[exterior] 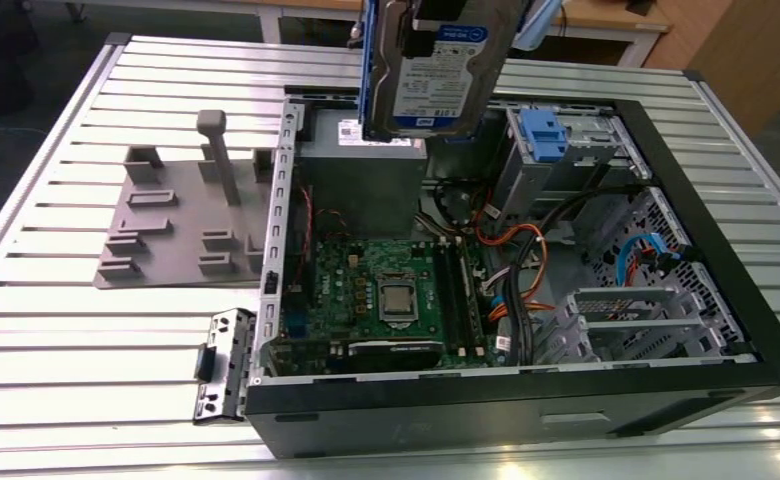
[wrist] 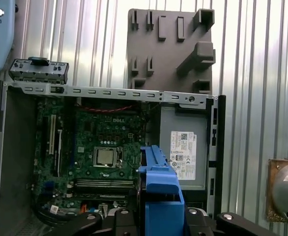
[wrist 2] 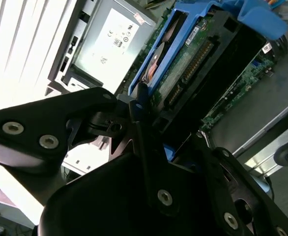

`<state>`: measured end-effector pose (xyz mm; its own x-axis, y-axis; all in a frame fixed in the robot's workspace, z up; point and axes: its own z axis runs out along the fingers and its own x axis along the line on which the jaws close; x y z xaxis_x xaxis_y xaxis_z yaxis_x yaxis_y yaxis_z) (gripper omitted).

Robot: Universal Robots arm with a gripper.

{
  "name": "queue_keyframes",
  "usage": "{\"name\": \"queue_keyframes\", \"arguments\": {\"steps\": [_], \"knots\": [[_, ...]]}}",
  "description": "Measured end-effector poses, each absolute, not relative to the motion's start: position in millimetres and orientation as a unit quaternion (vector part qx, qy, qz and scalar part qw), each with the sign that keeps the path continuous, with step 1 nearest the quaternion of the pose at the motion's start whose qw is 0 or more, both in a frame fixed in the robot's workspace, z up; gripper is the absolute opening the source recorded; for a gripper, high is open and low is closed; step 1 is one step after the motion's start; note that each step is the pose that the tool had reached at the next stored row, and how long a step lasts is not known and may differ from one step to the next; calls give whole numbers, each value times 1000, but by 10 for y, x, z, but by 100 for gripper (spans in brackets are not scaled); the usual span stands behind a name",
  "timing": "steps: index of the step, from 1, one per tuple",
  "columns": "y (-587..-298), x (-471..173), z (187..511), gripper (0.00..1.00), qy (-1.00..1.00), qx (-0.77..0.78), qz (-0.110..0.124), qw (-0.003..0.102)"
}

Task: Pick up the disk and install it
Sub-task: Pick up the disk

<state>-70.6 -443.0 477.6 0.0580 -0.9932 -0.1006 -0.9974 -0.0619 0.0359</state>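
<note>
Black front of the open tower case (exterior: 497, 425) sits closest in the exterior view, with the case lying on a slatted metal table (exterior: 43, 330). Further in, the disk (exterior: 437, 70) hangs on edge, label out, just above the grey power supply (exterior: 363, 175) and clear of it. The blue drive-bay latch (exterior: 540, 130) is on the exterior view's right of the power supply.

Second wrist view: the gripper (wrist 2: 163, 128) has its black fingers (wrist 2: 90, 103) clamped in on the disk (wrist 2: 193, 59), circuit-board side showing, with the power supply (wrist 2: 109, 44) beyond.

First wrist view: one blue rail (wrist: 158, 191) of the disk sticks out in front of the power supply's (wrist: 183, 147) edge, with the motherboard (wrist: 104, 147) alongside.

My guess is it's stiff, dense and hates knocks, so grip the side rails, never the board or connector.
</note>
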Motion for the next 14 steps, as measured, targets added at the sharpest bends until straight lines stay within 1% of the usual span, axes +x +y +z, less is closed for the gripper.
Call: {"name": "queue_keyframes", "arguments": {"steps": [9, 14], "knots": [[-4719, -699, 4761, 36, 685, -727, 49, 22], [-4754, -699, 4752, 36, 693, -719, 47, 21]]}}
